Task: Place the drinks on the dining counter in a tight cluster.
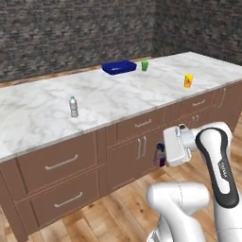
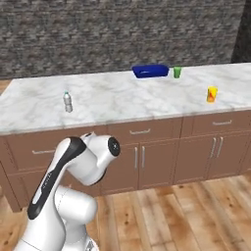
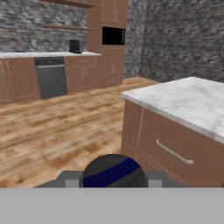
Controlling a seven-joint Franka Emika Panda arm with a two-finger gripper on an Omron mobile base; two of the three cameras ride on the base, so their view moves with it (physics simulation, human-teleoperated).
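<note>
The dining counter (image 1: 38,111) (image 2: 122,100) is a long island with a white veined marble top and brown drawers. One of the drinks, a small clear water bottle (image 1: 73,106) (image 2: 68,102) with a blue cap, stands upright on the counter's left part. My gripper (image 1: 159,152) (image 3: 113,178) hangs in front of the drawers, below the counter top, shut on a tiny purple-brown bottle (image 1: 160,158). In the hand view that bottle (image 3: 113,171) is a dark round shape with a blue band between the fingertips, and the counter's corner (image 3: 188,98) lies ahead to the right.
A blue tray (image 1: 119,67) (image 2: 150,71) and a green cup (image 1: 144,65) (image 2: 177,72) sit at the counter's far edge. A yellow-orange container (image 1: 188,81) (image 2: 212,94) stands to the right. A wooden floor (image 3: 52,127) leads to cabinets and a dishwasher (image 3: 50,78).
</note>
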